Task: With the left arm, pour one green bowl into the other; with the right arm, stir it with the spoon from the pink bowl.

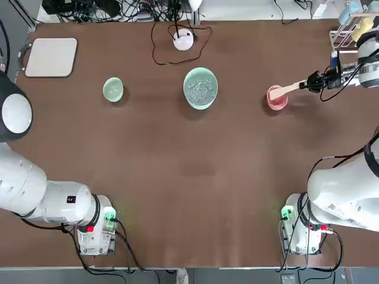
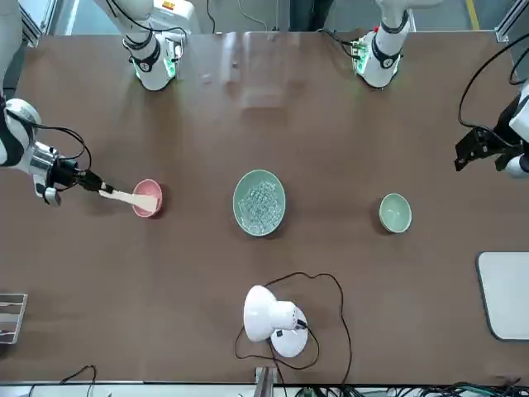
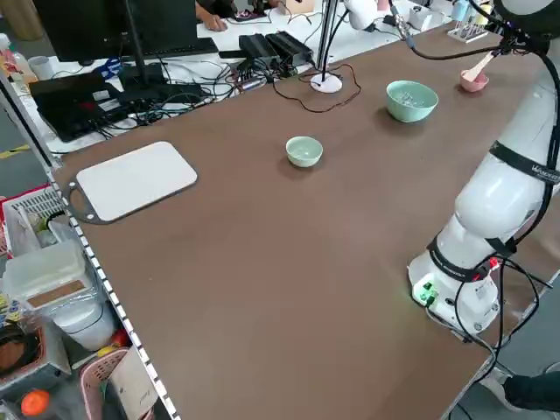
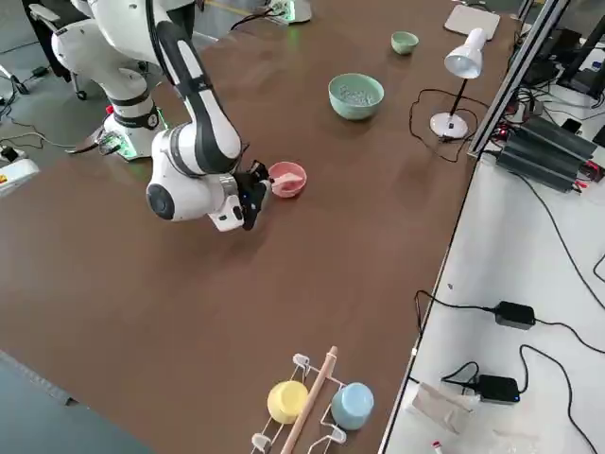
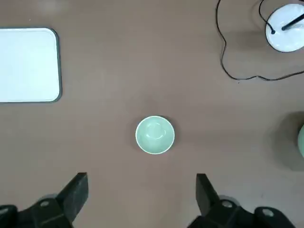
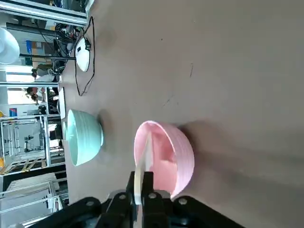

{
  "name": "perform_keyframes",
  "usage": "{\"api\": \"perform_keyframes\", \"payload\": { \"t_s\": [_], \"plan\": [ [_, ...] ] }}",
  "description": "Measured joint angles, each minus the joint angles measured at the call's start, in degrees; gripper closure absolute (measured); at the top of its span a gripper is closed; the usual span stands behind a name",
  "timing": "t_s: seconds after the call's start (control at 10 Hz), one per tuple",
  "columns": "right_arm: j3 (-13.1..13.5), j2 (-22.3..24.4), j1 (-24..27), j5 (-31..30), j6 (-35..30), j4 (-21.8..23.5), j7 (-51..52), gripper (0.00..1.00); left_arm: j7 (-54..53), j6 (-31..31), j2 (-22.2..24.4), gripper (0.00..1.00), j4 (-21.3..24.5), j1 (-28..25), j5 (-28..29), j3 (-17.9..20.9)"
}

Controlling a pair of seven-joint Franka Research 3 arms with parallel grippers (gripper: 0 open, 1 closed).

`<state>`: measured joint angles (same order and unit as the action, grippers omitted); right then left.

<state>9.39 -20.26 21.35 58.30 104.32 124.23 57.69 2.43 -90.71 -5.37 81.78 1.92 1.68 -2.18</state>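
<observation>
The small sage-green bowl [image 1: 113, 89] stands upright on the table, left of the wide mint-green bowl [image 1: 200, 87], which holds pale bits. My left gripper [image 5: 140, 186] hovers open high above the small bowl [image 5: 155, 135], well apart from it; in the front view the left gripper [image 2: 482, 157] is at the table's edge. The pink bowl [image 1: 276, 98] sits to the right. The wooden spoon [image 1: 289, 89] leans in it, handle out over the rim. My right gripper [image 1: 311, 83] is shut on the handle's end, beside the pink bowl [image 6: 164, 159].
A white desk lamp [image 1: 183, 39] with a looping black cable stands behind the wide bowl. A white board [image 1: 51, 57] lies at the far left corner. A rack with cups [image 1: 352, 26] sits at the far right corner.
</observation>
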Motion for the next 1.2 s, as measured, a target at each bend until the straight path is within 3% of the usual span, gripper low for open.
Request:
{"api": "perform_keyframes", "payload": {
  "t_s": [0.1, 0.4, 0.6, 0.8, 1.2],
  "plan": [
    [0.0, -0.3, 0.0, 0.0, -0.1, -0.3, 0.0, 0.89, 0.0, 0.0, 0.0, 0.00, 0.0, 0.0, 0.0, 0.0],
    [0.0, -0.7, 0.0, 0.0, -0.6, -1.1, 0.0, 0.67, 0.0, 0.0, 0.0, 0.00, 0.0, 0.0, 0.0, 0.0],
    [0.0, -0.9, 0.0, 0.0, -0.7, -1.4, 0.0, 0.37, 0.0, 0.0, 0.0, 0.00, 0.0, 0.1, 0.0, -0.1],
    [0.0, -1.1, 0.0, 0.1, -0.7, -1.6, 0.0, 0.22, 0.0, 0.0, 0.0, 0.00, 0.0, 0.1, 0.0, -0.1],
    [0.0, -2.6, 0.0, 0.1, -0.6, -2.8, 0.0, 0.09, 0.0, 0.0, 0.0, 0.00, 0.0, 0.1, 0.0, -0.1]
  ]
}}
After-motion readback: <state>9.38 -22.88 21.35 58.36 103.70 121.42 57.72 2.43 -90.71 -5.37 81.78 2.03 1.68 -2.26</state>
